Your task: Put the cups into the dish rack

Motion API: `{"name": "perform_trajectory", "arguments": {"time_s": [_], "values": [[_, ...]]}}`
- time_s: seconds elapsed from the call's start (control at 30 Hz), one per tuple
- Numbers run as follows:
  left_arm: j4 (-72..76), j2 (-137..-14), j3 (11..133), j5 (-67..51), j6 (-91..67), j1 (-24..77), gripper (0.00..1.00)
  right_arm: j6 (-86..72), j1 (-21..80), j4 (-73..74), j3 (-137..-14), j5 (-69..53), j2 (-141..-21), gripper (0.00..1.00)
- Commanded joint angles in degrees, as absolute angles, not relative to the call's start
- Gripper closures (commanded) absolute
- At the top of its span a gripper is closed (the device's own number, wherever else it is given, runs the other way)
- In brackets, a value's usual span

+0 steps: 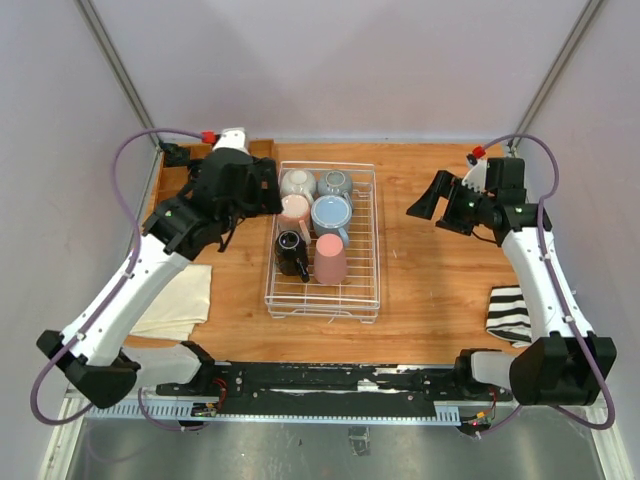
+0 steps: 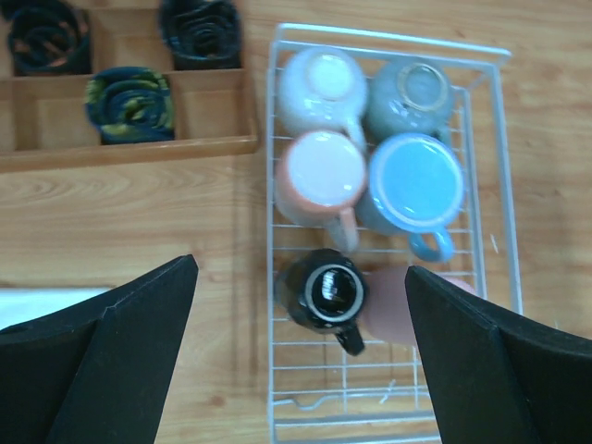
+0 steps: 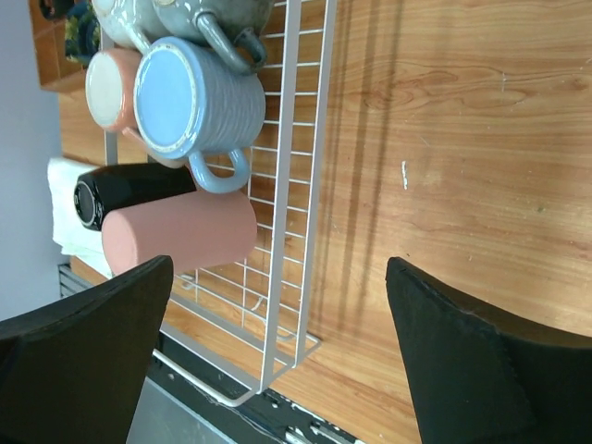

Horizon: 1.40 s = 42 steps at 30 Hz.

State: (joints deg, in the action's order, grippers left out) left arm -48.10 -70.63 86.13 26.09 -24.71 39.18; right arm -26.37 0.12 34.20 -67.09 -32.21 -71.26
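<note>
The white wire dish rack (image 1: pixel 377 240) sits mid-table and holds several cups: white (image 1: pixel 297 183), grey-green (image 1: pixel 335 184), pale pink (image 1: pixel 294 208), light blue (image 1: pixel 331 213) and black (image 1: pixel 292 252) mugs, plus a pink tumbler (image 1: pixel 330 259) standing upside down. My left gripper (image 1: pixel 264 190) hovers at the rack's back left, open and empty. In its wrist view the gripper (image 2: pixel 301 268) looks down on the black mug (image 2: pixel 326 291). My right gripper (image 1: pixel 432 200) is open to the right of the rack, holding nothing. In the right wrist view the gripper (image 3: pixel 279 266) frames the rack's wall (image 3: pixel 319 185).
A brown wooden compartment tray (image 2: pixel 129 153) with dark coiled objects (image 2: pixel 129 104) lies at the back left. A cream cloth (image 1: pixel 180 300) lies left of the rack. A black-and-white striped cloth (image 1: pixel 512 315) lies at the right, by the right arm.
</note>
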Motion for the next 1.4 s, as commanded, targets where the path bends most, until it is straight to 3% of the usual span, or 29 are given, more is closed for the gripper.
{"name": "perform_trajectory", "arguments": {"time_s": [0.0,0.17,0.37,0.6,0.77,1.0,1.13,1.37], "values": [[-41.5,-67.6,82.1,19.7,-21.4,30.4,0.00,-22.0,4.3,35.7,-66.6,-27.4,-68.0,0.01],[-34.1,-66.8,75.9,24.7,-15.5,24.0,0.00,-18.5,7.9,38.5,-68.2,-21.7,-65.7,0.01],[-8.5,-60.4,50.7,33.9,-2.1,19.8,0.00,-17.5,8.0,39.9,-68.0,-22.3,-64.7,0.01],[13.7,-53.6,28.6,21.2,-6.1,5.0,0.00,-17.2,8.1,40.4,-66.4,-23.4,-64.1,0.02],[29.1,-57.4,20.0,12.0,-4.9,0.4,0.00,-15.3,8.1,41.1,-65.4,-23.7,-63.9,0.01],[62.1,-64.9,5.0,11.8,-2.7,0.3,0.00,-13.1,8.0,41.2,-63.7,-23.6,-64.6,0.01],[71.4,-69.5,2.6,3.7,-1.5,0.2,0.00,-11.9,8.1,40.4,-63.2,-22.4,-65.4,0.01],[89.1,-81.8,-0.3,0.5,-0.8,0.1,0.00,-11.9,8.0,33.0,-59.4,-20.7,-66.6,0.01]]}}
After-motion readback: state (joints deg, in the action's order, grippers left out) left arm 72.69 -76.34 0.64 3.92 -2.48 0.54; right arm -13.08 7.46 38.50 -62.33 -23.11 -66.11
